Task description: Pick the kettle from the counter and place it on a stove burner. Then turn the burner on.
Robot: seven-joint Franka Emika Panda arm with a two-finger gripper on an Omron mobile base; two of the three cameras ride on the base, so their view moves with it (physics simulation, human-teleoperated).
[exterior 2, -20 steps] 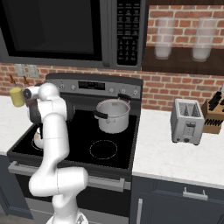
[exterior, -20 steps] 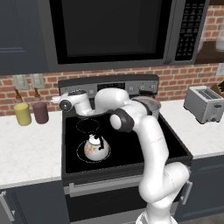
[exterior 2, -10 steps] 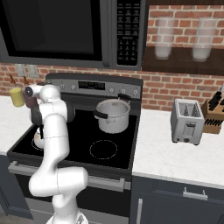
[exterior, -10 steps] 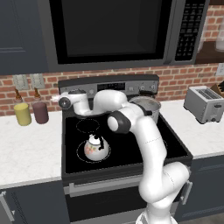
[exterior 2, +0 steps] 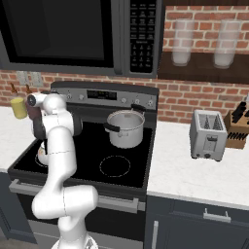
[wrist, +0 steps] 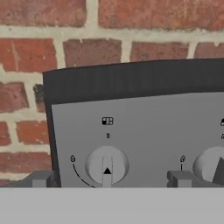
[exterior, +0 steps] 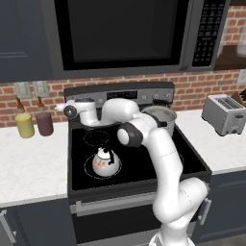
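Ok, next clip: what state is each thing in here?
Kettle: upright on the front left burner, lid on, not held.
Burner: dark, no glow.
Knob: pointer at the zero mark.
End effector: open, empty, facing the knob.
Pot: on a rear burner, no lid.

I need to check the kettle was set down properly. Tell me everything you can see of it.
The kettle is small, round and white with faint pink floral marks, a black arched handle and a black lid knob; it looks ceramic. It stands upright on the black glass cooktop, inside the front-left burner ring, which is dark, not glowing. Nothing else touches it. In the right base view the arm hides most of it.
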